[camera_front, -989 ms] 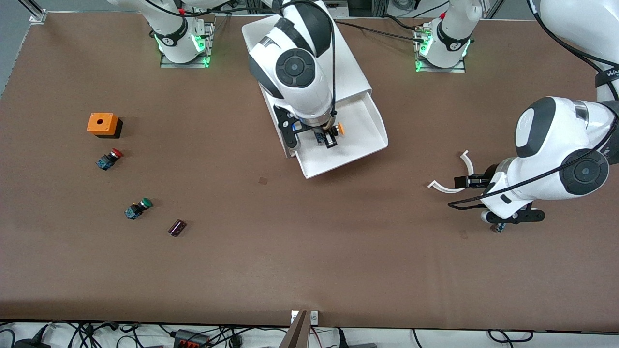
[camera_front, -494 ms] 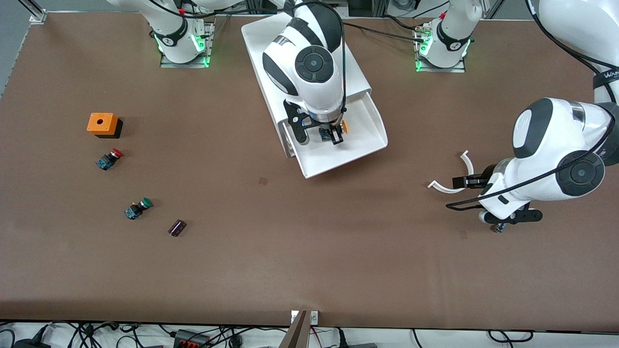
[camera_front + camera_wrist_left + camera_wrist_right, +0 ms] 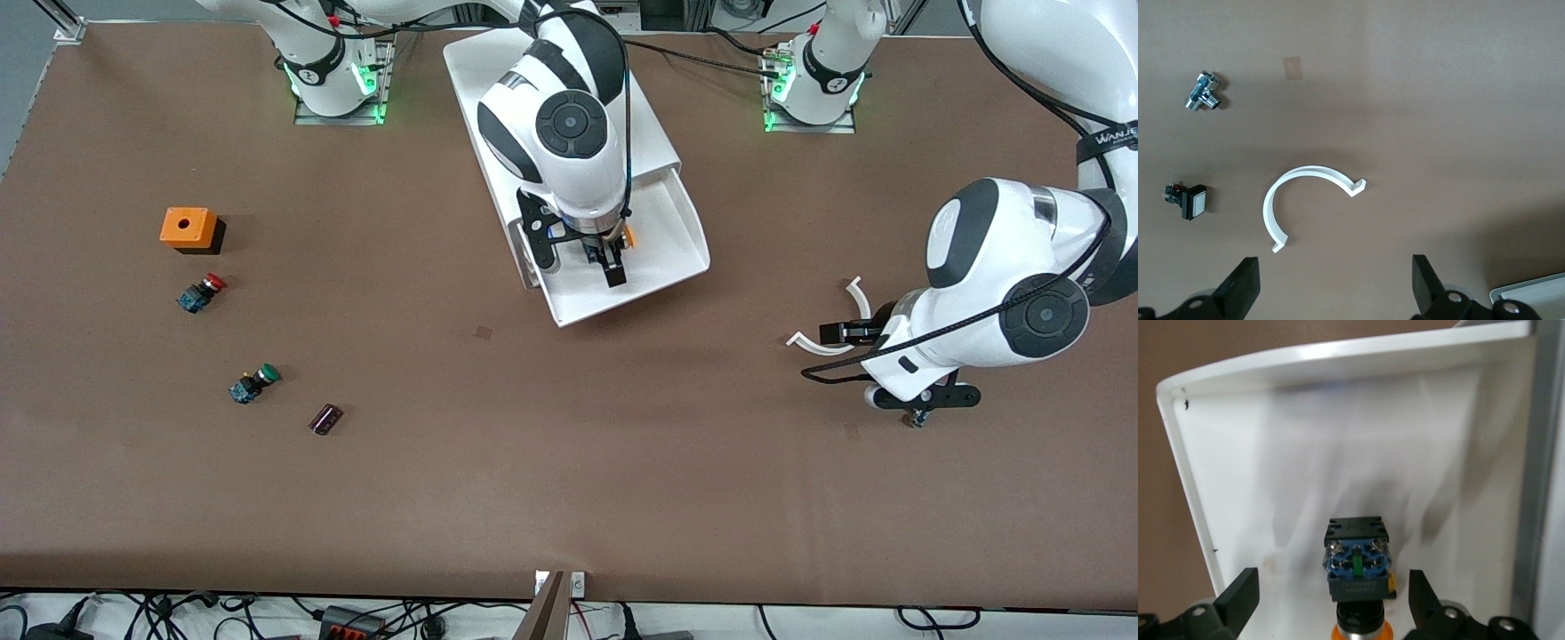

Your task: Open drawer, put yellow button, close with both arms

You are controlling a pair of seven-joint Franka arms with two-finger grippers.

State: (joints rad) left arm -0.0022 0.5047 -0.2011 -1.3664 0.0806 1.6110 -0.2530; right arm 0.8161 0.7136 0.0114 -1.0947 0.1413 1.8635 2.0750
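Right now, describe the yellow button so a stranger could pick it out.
Find the white cabinet between the arm bases; its top drawer is pulled open. The yellow button lies in it under the right tool, the only orange-yellow cap.

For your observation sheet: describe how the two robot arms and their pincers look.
Both arms are glossy white with dark grey joint bands and round dark caps. Black cables run along them. The right pincer and left pincer are black, each with two flat fingers. Green lights glow at both bases.
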